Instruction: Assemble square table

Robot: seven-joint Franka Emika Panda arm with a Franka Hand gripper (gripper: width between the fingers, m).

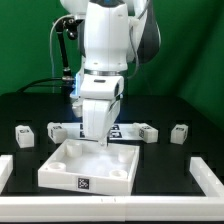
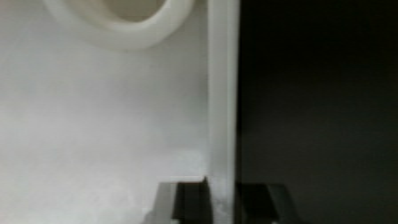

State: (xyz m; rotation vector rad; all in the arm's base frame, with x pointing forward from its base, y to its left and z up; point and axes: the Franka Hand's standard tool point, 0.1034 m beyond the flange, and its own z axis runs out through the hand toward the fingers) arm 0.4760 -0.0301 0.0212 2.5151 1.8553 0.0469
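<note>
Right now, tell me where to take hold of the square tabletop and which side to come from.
Take the square tabletop by its raised rim, coming straight down from above. It lies flat with the rim up, a thin upright wall that fits between the fingers; the slab looks too wide. The hand is shut on that rim.

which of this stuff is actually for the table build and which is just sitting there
For the job:
- square slab, its far rim pinched in the shut gripper
- four loose leg blocks

Just there:
- marker board behind the slab
- white border rails at the sides
</note>
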